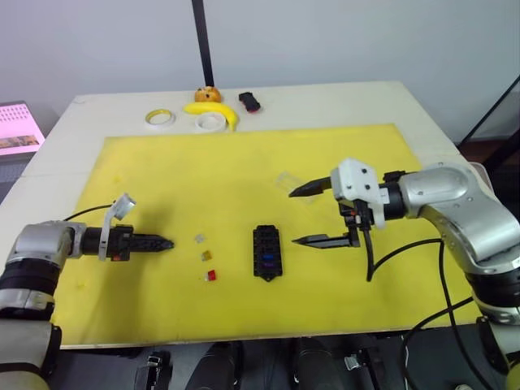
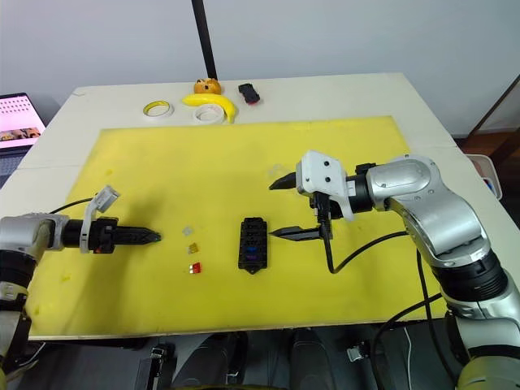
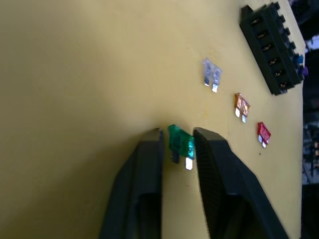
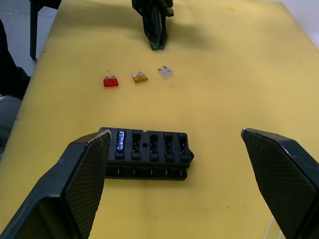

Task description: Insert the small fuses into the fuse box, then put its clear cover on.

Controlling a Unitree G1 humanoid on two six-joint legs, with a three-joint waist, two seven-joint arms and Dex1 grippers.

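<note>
Left gripper [image 3: 177, 144]: we log its two black fingers closing on the teal fuse [image 3: 181, 145], which stands not yet gripped between the tips, metal blades showing, low over the yellow mat [image 1: 244, 162]. Arm lies nearly level, pointing inward from the mat's left side.

Right gripper [image 1: 307, 214]: we log it spread wide and holding nothing, one finger well above the other in the head view. It hangs just right of the fuse box [image 1: 266, 252], not touching it; forearm reaches in level from the right.

Fuse box: black, lying flat near the mat's middle toward the near edge, a blue fuse [image 4: 119, 141] seated in an end slot; a purple glint shows beside it in the left wrist view.

Loose fuses: grey fuse [image 3: 211, 74], amber fuse [image 3: 241, 105], red fuse [image 3: 263, 134], lying in a short line on the mat between the left gripper and the box, apart from one another.

Clear cover [image 1: 289, 184]: faint, flat on the mat beyond the box, by the upper right finger.

Open room: bare mat all around the box and along the near edge. Tape rolls [image 1: 160, 119], a banana [image 1: 213, 110] and a black-and-red object [image 1: 249, 101] sit at the table's far edge, close together.
</note>
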